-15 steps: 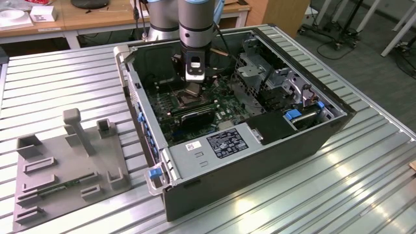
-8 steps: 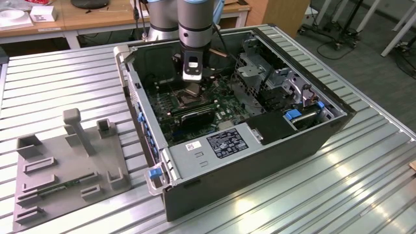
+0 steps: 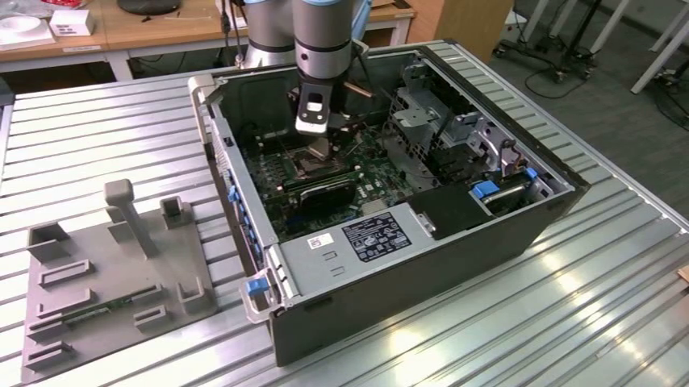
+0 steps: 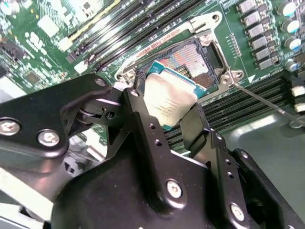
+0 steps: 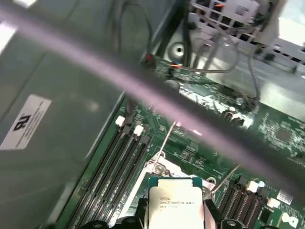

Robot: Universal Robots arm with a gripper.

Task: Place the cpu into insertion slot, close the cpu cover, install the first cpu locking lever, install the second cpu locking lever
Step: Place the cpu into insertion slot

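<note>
My gripper hangs inside the open computer case, low over the green motherboard. Its black fingers are shut on the edges of the cpu, a pale square chip held tilted. In the first wrist view the cpu sits between the fingertips of the gripper. The insertion slot, with a dark centre and a silver rim, lies open just beyond the chip, apart from it. A thin lever rod sticks out from one slot corner. I cannot tell the cpu cover from the rim.
Long black memory slots run on both sides of the slot. The case walls and a drive cage enclose the board. A blurred cable crosses close to the camera. A grey fixture plate lies on the table at the exterior view's left.
</note>
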